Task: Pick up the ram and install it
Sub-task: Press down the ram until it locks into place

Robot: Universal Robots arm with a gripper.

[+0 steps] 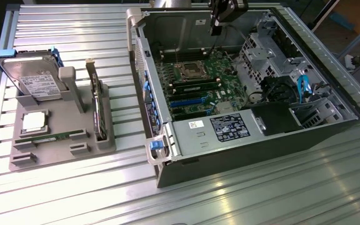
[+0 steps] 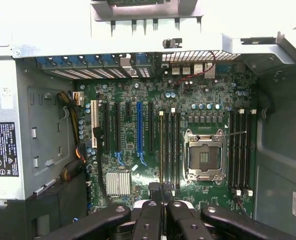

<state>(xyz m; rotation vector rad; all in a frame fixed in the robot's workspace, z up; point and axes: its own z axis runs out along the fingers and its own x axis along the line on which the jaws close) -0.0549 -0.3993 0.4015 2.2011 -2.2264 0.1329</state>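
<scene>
looks like the installing step, with one green ram stick (image 1: 196,87) apparently standing in a slot beside the bare processor socket (image 2: 204,157). can see another, alike, lying in the holder of the grey tray (image 1: 55,157); cannot tell from this alone whether meant for the same job. clenched at the tips, with nothing visible in the grasp: so reads the gripper (image 2: 161,189), over the open computer case (image 1: 198,165) and near the end of the memory slots (image 2: 173,147) in the wrist view. calls, in all likelihood, for a straight, even press along the stick, and for a check of both end latches; cannot confirm full seating. needs care around the close-set neighbouring slots, the thin red wire (image 2: 195,75) and the black cable (image 2: 101,165). also on the tray: hard drive (image 1: 37,79), upright expansion card (image 1: 97,112) and silver processor chip (image 1: 35,121).
</scene>
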